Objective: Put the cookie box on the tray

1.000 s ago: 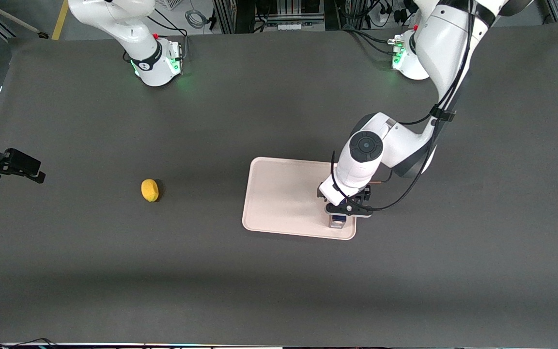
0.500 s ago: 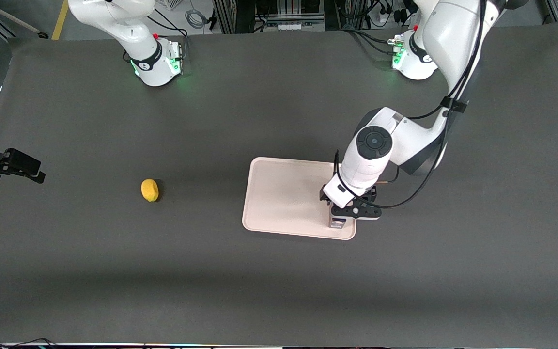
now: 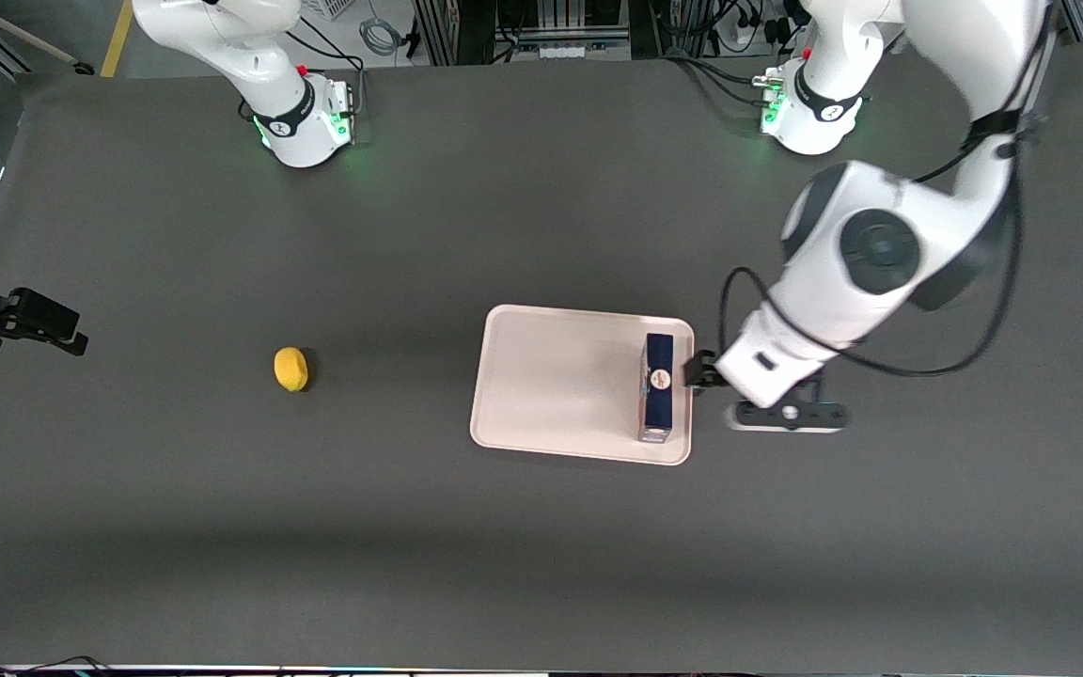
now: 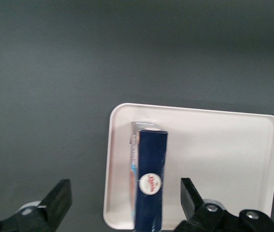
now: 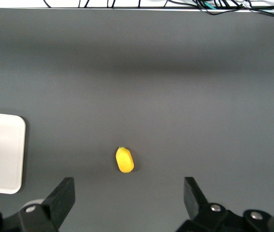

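Note:
The dark-blue cookie box lies lengthwise on the pale pink tray, along the tray's rim toward the working arm's end, with its round white-and-red logo facing up. My left gripper hangs raised above the table just off that edge of the tray, apart from the box. In the left wrist view the gripper is open, its black fingers spread wide. The cookie box and the tray lie well below them, and nothing is held.
A small yellow lump sits on the dark mat toward the parked arm's end, well apart from the tray. It also shows in the right wrist view as the yellow lump, out on the open mat.
The gripper has let go of the cookie box, risen, and swung off the tray toward the working arm's end. The box, earlier covered by the gripper, now lies in full view.

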Available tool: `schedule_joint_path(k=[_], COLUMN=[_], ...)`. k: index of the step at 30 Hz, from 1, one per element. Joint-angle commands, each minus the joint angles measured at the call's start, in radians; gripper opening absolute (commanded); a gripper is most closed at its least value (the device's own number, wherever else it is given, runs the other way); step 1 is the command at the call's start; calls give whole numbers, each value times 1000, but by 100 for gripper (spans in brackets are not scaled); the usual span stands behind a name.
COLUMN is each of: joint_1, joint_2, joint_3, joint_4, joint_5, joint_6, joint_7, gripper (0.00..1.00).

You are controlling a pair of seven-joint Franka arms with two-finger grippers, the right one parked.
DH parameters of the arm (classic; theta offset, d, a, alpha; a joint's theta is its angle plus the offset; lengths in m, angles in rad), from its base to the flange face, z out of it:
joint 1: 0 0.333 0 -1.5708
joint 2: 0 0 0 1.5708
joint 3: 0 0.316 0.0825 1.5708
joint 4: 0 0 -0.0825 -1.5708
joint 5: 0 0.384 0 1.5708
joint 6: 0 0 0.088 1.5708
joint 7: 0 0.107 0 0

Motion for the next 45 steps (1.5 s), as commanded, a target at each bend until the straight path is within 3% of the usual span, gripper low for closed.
schedule_joint_path(k=[1,6,18,31,45], joint_1=[71,128,209,214,215], joint_2=[-85,-146,-273,-421,-470], joint_3=[3,16,170,216,216], joint_4=[-13,-15,-45,-171,-237], joint_5=[-24,-10,-10,-26,-27], joint_6=[-85,-159,-259,-259,-251], joint_7=[51,138,490,459,465], gripper=[100,100,100,100,100])
